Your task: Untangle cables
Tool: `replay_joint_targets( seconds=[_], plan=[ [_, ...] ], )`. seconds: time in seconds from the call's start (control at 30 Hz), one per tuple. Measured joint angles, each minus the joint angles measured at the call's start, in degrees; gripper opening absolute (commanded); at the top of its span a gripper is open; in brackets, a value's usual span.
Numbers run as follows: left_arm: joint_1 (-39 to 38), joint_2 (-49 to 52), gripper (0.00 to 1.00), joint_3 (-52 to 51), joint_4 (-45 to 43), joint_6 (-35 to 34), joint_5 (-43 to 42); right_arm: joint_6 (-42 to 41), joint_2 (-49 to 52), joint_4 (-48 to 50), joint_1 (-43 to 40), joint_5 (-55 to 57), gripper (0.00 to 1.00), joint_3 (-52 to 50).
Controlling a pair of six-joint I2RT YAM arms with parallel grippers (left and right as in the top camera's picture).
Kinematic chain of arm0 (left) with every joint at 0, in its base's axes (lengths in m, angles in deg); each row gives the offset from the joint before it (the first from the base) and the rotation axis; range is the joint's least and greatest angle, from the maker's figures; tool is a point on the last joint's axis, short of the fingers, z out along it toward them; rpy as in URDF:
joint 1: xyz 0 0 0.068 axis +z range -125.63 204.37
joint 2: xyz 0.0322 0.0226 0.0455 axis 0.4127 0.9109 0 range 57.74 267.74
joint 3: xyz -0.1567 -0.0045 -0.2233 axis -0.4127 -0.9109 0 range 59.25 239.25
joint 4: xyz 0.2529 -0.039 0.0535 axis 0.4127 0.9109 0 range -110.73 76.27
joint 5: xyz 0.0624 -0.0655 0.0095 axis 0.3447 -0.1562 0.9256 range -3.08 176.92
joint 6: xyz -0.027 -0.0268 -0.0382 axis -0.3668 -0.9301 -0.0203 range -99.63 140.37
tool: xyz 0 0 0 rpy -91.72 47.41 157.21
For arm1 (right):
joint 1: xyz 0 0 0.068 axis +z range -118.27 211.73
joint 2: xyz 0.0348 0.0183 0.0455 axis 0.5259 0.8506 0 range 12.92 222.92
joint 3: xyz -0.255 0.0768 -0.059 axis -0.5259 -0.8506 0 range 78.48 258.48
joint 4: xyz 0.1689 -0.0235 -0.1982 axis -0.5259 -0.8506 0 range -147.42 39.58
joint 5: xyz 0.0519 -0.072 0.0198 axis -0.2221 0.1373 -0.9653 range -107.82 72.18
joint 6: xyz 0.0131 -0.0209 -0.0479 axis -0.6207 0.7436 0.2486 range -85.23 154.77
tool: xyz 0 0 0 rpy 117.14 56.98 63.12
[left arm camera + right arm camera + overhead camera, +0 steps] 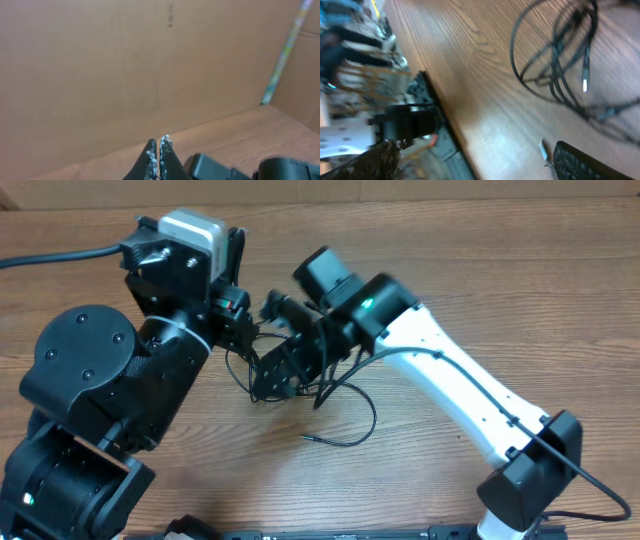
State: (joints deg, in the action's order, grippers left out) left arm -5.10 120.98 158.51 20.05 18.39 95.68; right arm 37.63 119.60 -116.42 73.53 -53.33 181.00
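L pincer [159, 142]: fingers [151, 156] pressed together, only a hairline slit btwn them. Can't tell if a cord is nipped in that slit. It's lifted and aimed at a plain brown cardboard wall [100, 65]. A pale, colour-speckled strip [286, 47] runs down the wall's corner, up and to the R of the tips.

R pincer [475, 150]: fingers wide apart, nothing btwn them but bare wood table [470, 60]. One finger [372, 162] sits low L in the wrist view, the other [585, 162] low R.

Cables [559, 75]: thin black cords in overlapping loops, lying on the table ahead of the R pincer's tips, toward its R finger. One pale plug end [585, 82] lies among the strands. A small metal plug tip [543, 149] lies just beside the R finger.

From overhead, both pincers are close together, w/ the tangle btwn and under them. One loose strand [373, 418] curls out past the R pincer toward the near side.

Around: black rail [432, 105] along the table edge, on the near side of the R pincer. Blurred clutter beyond it, too smeared to ID.
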Motion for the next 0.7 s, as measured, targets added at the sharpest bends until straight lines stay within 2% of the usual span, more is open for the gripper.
replay_joint_targets(
  seconds=[0.33, 0.43, 0.6, 0.7],
  plan=[
    [0.0, -6.0, 0.04, 0.0, 4.3, -14.7, 10.0, 5.3, 0.8, 17.8, 1.8, 3.6, 1.00, -9.9],
    [0.0, -8.1, 0.06, 0.1, 5.4, -17.1, 11.1, 5.4, 1.5, 22.6, 1.8, 4.2, 0.89, -12.1],
    [0.0, -10.0, 0.07, 0.3, 9.4, -18.9, 11.4, 1.4, 5.1, 28.0, 1.8, 6.1, 0.85, -12.3],
    [0.0, -10.1, 0.07, 0.3, 11.0, -19.1, 11.2, -1.4, 8.2, 30.3, 1.8, 7.0, 0.77, -12.4]
  ],
)
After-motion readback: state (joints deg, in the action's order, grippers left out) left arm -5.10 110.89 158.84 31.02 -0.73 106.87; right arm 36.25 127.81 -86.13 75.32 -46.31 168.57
